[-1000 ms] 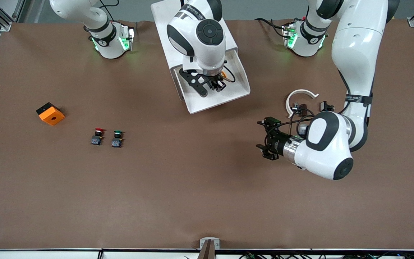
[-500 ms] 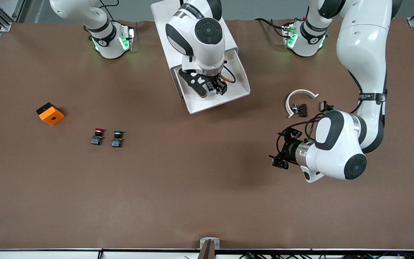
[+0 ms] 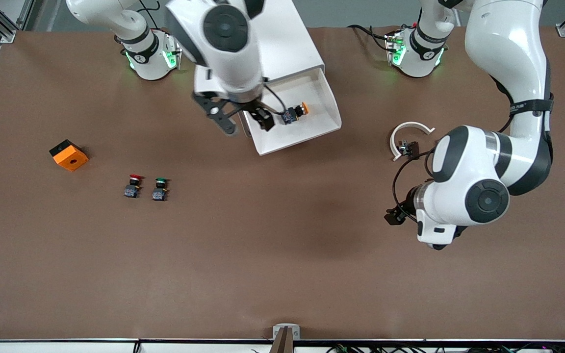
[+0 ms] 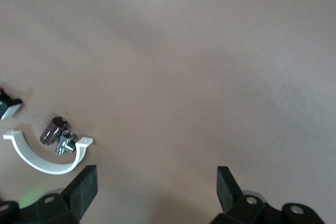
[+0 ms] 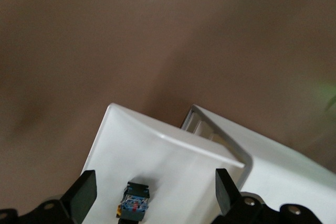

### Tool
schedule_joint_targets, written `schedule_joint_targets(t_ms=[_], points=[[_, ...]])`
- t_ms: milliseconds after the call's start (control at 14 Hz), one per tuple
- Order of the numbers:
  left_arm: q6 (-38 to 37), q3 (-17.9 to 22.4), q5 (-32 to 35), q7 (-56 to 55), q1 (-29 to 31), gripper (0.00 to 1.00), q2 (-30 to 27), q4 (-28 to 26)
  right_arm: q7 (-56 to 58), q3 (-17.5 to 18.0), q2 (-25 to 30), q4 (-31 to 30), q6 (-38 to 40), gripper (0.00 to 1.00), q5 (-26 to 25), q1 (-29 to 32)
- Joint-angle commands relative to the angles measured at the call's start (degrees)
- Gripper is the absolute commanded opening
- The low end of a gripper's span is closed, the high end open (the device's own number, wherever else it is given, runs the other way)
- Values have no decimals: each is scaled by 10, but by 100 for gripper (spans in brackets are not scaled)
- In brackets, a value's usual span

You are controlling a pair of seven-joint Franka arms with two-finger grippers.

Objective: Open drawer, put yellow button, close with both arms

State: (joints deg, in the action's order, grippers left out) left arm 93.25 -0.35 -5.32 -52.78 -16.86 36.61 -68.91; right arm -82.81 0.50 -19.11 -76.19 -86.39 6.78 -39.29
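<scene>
The drawer [image 3: 307, 138] is pulled out of the white cabinet [image 3: 287, 39]. The yellow button [image 3: 296, 112] lies on its side in the tray. My right gripper [image 3: 246, 123] is open and empty, up in the air over the drawer's edge toward the right arm's end. In the right wrist view the button [image 5: 134, 205] lies between the open fingers of that gripper [image 5: 155, 192], well below them, in the white tray [image 5: 173, 161]. My left gripper [image 3: 395, 215] is open and empty over bare table, as the left wrist view [image 4: 157, 184] shows.
A red-capped button [image 3: 134, 185] and a green-capped button [image 3: 160, 189] stand side by side toward the right arm's end. An orange block [image 3: 69, 155] lies beyond them toward that end. A white half-ring [image 3: 409, 133] [image 4: 44, 161] and small metal parts [image 4: 59, 136] lie by the left arm.
The right gripper has risen out of the drawer and shifted toward the right arm's end, leaving the yellow button in the tray. The left gripper has swung toward the left arm's end.
</scene>
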Motion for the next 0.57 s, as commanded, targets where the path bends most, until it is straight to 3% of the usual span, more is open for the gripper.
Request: schedule_joint_targets(t_ms=[0, 286, 500], points=[[36, -9, 15, 51, -3, 100, -35, -49, 166, 6, 51, -11, 65, 100, 12, 74], [133, -28, 16, 59, -3, 100, -80, -148, 445, 5, 143, -123, 71, 100, 6, 197], [193, -47, 29, 64, -4, 100, -90, -191, 567, 5, 221, -240, 1, 100, -24, 254]])
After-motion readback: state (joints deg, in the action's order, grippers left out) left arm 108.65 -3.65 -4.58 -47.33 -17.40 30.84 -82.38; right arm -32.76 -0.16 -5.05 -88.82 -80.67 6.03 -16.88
